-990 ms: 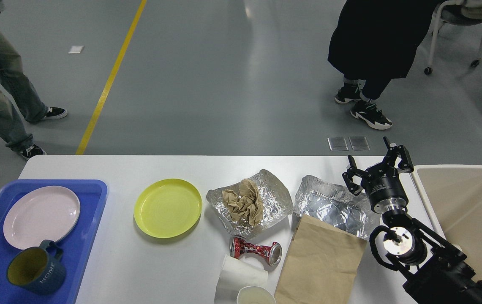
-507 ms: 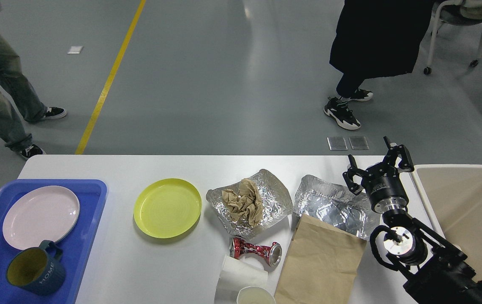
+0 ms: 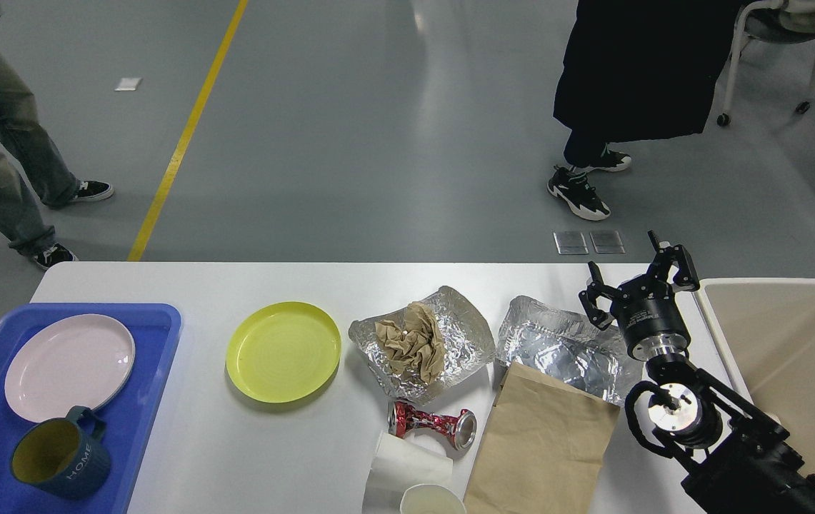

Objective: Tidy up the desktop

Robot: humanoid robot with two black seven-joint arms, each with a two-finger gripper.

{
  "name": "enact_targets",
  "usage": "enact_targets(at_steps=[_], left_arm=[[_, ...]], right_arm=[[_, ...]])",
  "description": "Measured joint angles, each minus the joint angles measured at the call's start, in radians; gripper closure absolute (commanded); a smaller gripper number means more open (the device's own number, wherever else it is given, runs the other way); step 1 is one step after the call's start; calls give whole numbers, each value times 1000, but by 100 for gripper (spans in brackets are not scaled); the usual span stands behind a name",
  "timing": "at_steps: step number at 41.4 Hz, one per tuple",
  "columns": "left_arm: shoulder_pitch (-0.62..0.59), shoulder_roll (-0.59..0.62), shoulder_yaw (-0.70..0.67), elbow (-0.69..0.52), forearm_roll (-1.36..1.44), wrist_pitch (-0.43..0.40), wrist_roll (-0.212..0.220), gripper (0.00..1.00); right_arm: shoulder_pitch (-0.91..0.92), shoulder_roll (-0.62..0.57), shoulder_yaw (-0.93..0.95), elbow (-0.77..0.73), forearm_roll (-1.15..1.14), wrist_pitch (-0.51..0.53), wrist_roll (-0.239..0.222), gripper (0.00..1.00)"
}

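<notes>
Desktop: the white desktop (image 3: 236, 457) spans the width of my view, directly below me.
My right gripper: my right gripper (image 3: 637, 278) hangs over the desktop's far right part, jaws spread wide, holding nothing.
My left gripper: out of sight.
Blue tray (image 3: 150, 385): left end of the desktop, carrying a pink plate (image 3: 69, 365) and a dark mug (image 3: 61, 461).
Yellow plate (image 3: 283, 351): bare desktop, right of the tray.
Foil: one crumpled foil sheet (image 3: 461, 335) cradles a brown paper wad (image 3: 411, 346); a second foil piece (image 3: 557, 346) lies just left of my right gripper.
Paper bag (image 3: 543, 446): overlaps the second foil's near edge.
Crushed red can (image 3: 432, 423): near the paper bag's left edge.
Beige bin (image 3: 796, 357): far right.
</notes>
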Motion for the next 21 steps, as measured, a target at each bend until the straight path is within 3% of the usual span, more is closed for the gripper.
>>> enact_targets(at_steps=[15,18,19,20,21], left_arm=[[3,-27,-42,3,1,56,2,93],[5,-30,-43,3,1,57,2,77],[6,-31,-43,3,1,58,2,68],[6,-32,-44,3,1,59,2,51],[7,-33,-44,3,0,68,2,43]], right_arm=[[0,-1,0,0,0,0,0,0],[0,-1,0,0,0,0,0,0],[0,-1,0,0,0,0,0,0],[0,-1,0,0,0,0,0,0],[0,-1,0,0,0,0,0,0]])
